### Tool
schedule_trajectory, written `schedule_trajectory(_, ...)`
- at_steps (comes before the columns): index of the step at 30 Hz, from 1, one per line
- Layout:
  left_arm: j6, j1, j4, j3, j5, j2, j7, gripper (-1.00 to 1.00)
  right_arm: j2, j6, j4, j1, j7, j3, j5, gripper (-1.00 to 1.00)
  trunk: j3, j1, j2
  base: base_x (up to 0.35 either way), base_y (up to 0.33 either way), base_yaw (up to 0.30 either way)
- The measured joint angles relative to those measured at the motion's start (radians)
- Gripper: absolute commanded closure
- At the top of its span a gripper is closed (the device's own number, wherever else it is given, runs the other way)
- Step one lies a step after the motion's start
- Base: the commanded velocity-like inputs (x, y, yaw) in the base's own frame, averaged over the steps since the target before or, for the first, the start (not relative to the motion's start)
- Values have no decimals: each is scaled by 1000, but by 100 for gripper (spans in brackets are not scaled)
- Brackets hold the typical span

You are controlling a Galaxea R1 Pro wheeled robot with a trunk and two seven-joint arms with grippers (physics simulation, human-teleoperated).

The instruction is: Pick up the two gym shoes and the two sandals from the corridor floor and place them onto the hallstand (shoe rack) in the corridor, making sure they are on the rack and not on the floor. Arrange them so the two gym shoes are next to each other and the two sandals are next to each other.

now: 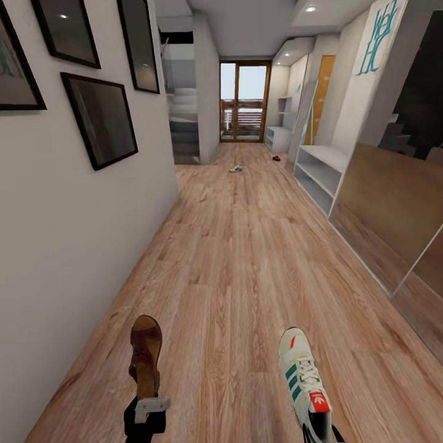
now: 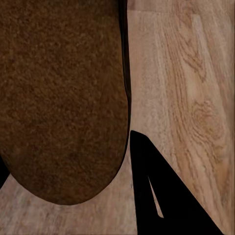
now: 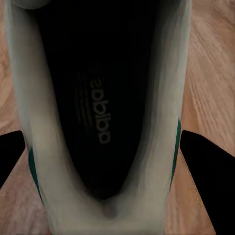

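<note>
You are looking down a long corridor from the head view, with the corridor floor [image 1: 246, 271] running up the middle of the frame to a glass door at the top centre. At the lower left of the frame your left gripper [image 1: 146, 411] holds a sandal [image 1: 145, 354] by its heel, the toe pointing away from you and the sole tilted up off the planks. In the left wrist view the brown sandal [image 2: 61, 98] covers most of the picture, with one dark finger [image 2: 166, 196] beside it. At the lower right, your right gripper [image 1: 320, 434] holds a gym shoe [image 1: 303, 376] at the heel, laces up, toe pointing ahead. The right wrist view looks into the gym shoe [image 3: 100, 98] from behind, with dark fingers [image 3: 208, 166] on either side of its heel.

Far up the corridor, near the centre of the frame, a second gym shoe [image 1: 235, 168] lies on the floor, and a second sandal [image 1: 276, 158] lies to its right, well apart from it. A pale bench with open shelves [image 1: 320, 169] stands along the right wall, under teal lettering [image 1: 375, 43]. Framed pictures [image 1: 101, 117] hang on the left wall.
</note>
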Motion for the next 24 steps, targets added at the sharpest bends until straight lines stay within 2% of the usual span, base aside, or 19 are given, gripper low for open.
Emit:
schedule_trajectory(7, -91, 33, -17, -7, -15, 0, -9, 100, -1, -12, 7, 0, 1, -1, 0, 100, 0, 0, 0, 333, -93, 0)
schedule_trajectory(14, -95, 42, -17, -32, -32, -1, -10, 100, -5, -12, 3, 0, 1, -2, -3, 100, 0, 0, 0, 333, -88, 0)
schedule_trajectory(24, -91, 41, -10, -33, -32, -1, -10, 100, -4, -13, 4, 0, 0, -2, 0, 100, 0, 0, 0, 333, -88, 0)
